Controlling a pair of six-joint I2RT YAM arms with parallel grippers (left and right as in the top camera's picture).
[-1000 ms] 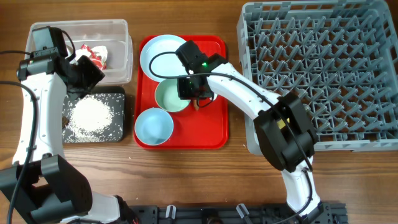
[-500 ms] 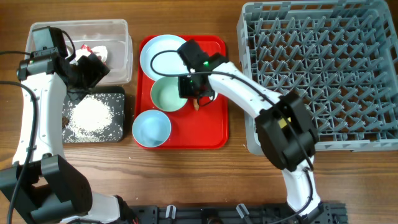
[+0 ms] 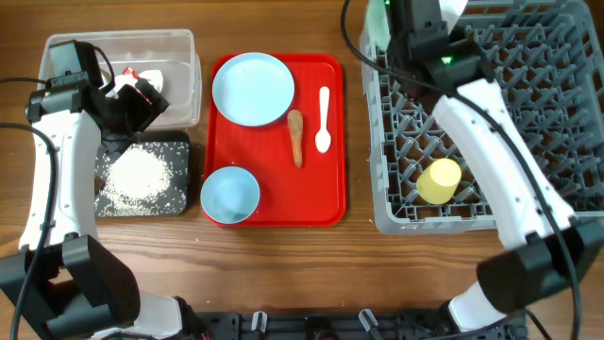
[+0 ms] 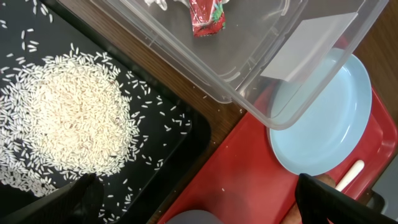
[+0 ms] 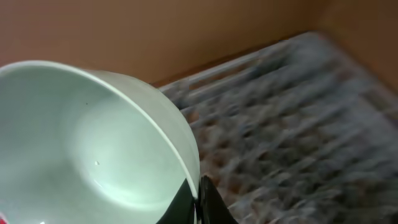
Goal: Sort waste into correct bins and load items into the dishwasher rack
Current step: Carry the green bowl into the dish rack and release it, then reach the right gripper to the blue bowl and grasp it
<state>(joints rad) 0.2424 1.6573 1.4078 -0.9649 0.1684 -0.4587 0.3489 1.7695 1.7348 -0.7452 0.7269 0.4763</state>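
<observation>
My right arm has gone away from the middle of the red tray to the top right of the overhead frame, above the dishwasher rack, and it took the greenish bowl with it. Where this bowl stood I now see the carrot and the white spoon lying free. I judge that one dish is nearly loaded and that these two are now easy to reach.

In the upper left, the left gripper has not moved. It hangs at the corner of the clear tub with its fingers wide apart and nothing between them. The wrapper lies inside this tub. Below it, the rice is heaped on the black surface.

On the tray, the plate is at the top and the blue bowl at the lower left corner. Further right, the yellow cup lies in the rack near its front edge.

The right gripper is closed narrow on the rim of the greenish bowl, which is tilted. The rack behind it is blurred, so I cannot tell if the bowl touches the pegs.
</observation>
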